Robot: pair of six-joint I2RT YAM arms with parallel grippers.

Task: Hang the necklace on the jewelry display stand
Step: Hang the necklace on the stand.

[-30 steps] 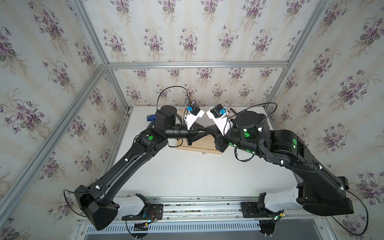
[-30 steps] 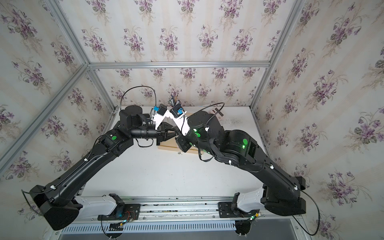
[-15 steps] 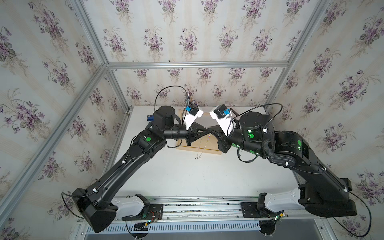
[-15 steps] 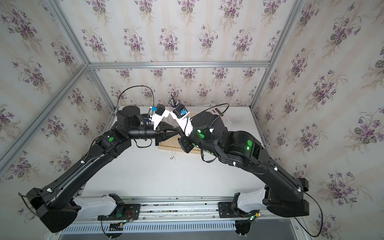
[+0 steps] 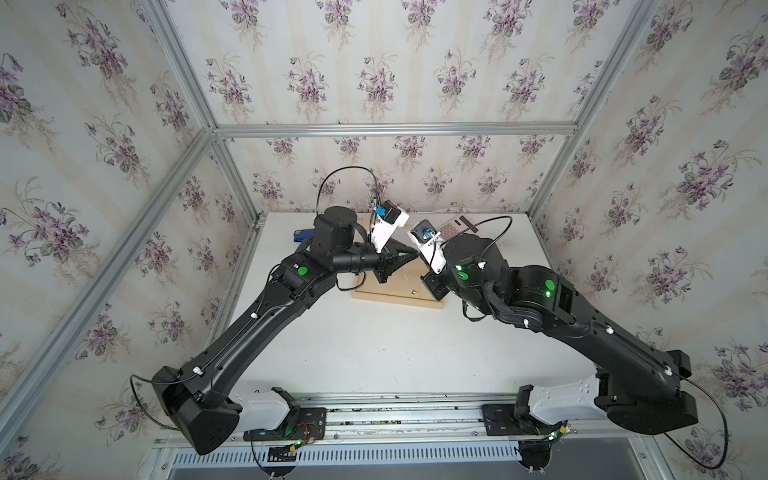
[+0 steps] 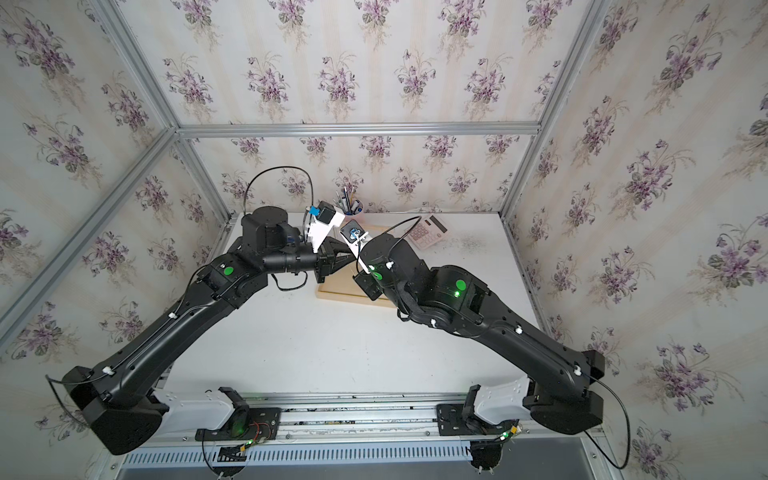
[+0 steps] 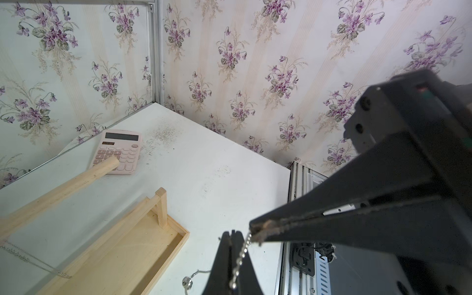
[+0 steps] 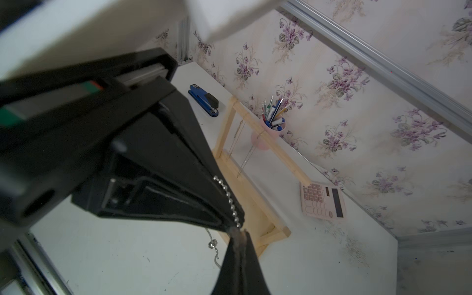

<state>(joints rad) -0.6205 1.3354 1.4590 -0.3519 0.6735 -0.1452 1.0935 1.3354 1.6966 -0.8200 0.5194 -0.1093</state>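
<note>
The light wooden jewelry display stand (image 5: 395,298) (image 6: 345,293) sits mid-table at the back. Its round crossbar (image 7: 63,186) (image 8: 270,143) carries two thin chains. My left gripper (image 7: 232,233) (image 5: 415,253) and right gripper (image 8: 238,232) (image 7: 255,227) are both shut. Their tips meet in the air in front of the stand. The necklace (image 7: 241,255) (image 8: 228,199) is held where they meet. Its beaded part lies along the left gripper's finger. A thin strand with a small pendant (image 7: 187,282) (image 8: 212,245) dangles below. In both top views the wrist cameras hide the meeting point.
A pink calculator (image 5: 453,226) (image 7: 117,150) lies at the back right. A blue stapler (image 5: 301,236) (image 8: 204,99) lies at the back left. A pink cup of pens (image 6: 351,203) (image 8: 273,122) stands behind the stand against the wall.
Both grippers stay shut with their tips together. The right arm's wrist and forearm have shifted a little to the left. The left arm has hardly moved.
</note>
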